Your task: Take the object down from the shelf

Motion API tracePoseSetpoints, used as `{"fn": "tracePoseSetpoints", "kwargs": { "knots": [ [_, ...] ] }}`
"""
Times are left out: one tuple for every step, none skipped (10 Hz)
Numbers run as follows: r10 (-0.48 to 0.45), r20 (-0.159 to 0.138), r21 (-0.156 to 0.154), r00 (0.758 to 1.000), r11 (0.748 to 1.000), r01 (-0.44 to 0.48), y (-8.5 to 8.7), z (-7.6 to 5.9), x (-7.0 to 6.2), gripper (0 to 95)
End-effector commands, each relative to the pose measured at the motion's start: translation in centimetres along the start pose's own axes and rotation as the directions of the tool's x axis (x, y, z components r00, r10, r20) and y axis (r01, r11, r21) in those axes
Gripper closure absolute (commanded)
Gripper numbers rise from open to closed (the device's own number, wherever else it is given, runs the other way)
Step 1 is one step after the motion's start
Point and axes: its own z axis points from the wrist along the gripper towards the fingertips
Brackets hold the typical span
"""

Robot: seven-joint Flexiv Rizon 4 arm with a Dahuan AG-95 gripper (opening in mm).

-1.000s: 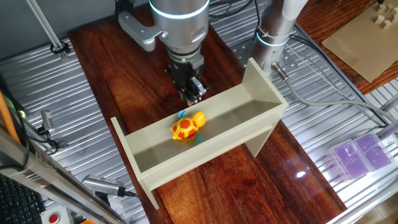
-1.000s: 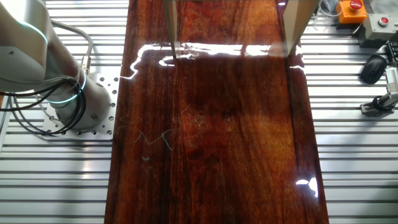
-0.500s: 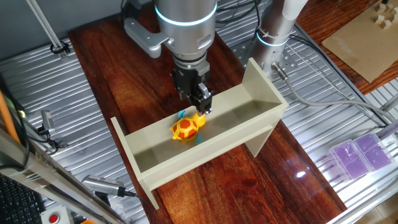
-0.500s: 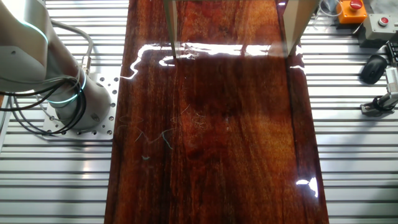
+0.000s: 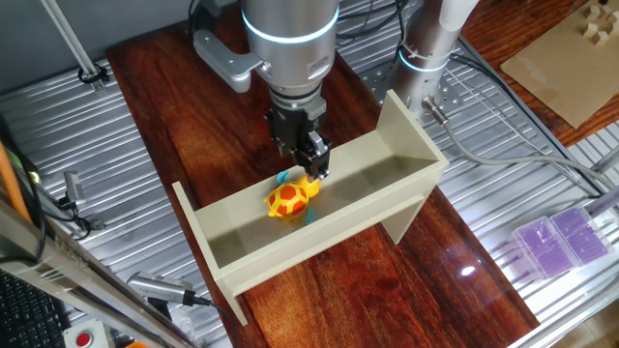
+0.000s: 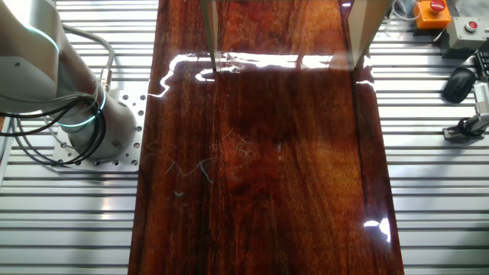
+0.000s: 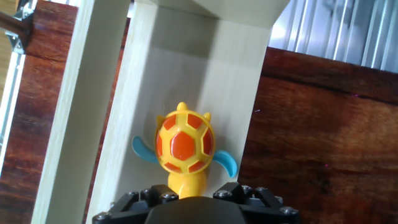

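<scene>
The toy turtle point(image 5: 290, 198), with a yellow head, an orange-red and yellow shell and blue flippers, lies in the trough of the beige shelf point(image 5: 387, 208) near its middle. My gripper point(image 5: 314, 166) points down at the turtle's head end from the far side. In the hand view the turtle point(image 7: 184, 144) lies on the shelf floor between the shelf walls point(image 7: 62, 124). Its yellow head sits between the fingers of my gripper point(image 7: 186, 194), which look open with a small gap on the right. The other fixed view shows the shelf legs point(image 6: 208, 34) and the arm's base.
The shelf stands across a dark wooden board point(image 5: 174, 116) on a ribbed metal table. The arm's base point(image 5: 426, 48) is behind the shelf. A purple box point(image 5: 561, 242) lies at the right, cardboard point(image 5: 571, 58) at the far right, and tools point(image 5: 164, 290) at the lower left.
Since a second ago my gripper moved slightly sideways near the turtle's head. Over the last half second nothing has visibly moved.
</scene>
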Motion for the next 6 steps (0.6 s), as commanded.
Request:
{"fn": "tracePoseSetpoints", "kwargs": {
  "knots": [
    [0.037,0.005,0.007,0.999,0.999,-0.037,0.2,0.3,0.2,19.0],
    [0.049,0.012,0.009,0.999,0.999,-0.049,0.2,0.6,0.3,19.0],
    [0.054,0.019,0.009,0.998,0.998,-0.055,0.2,0.9,0.3,38.0],
    [0.06,0.023,0.01,0.998,0.998,-0.06,0.2,1.1,0.1,38.0],
    [0.062,0.023,0.012,0.998,0.998,-0.062,0.2,1.5,0.0,38.0],
    [0.06,0.026,0.012,0.998,0.998,-0.06,0.1,2.0,-0.2,38.0]
  ]
}}
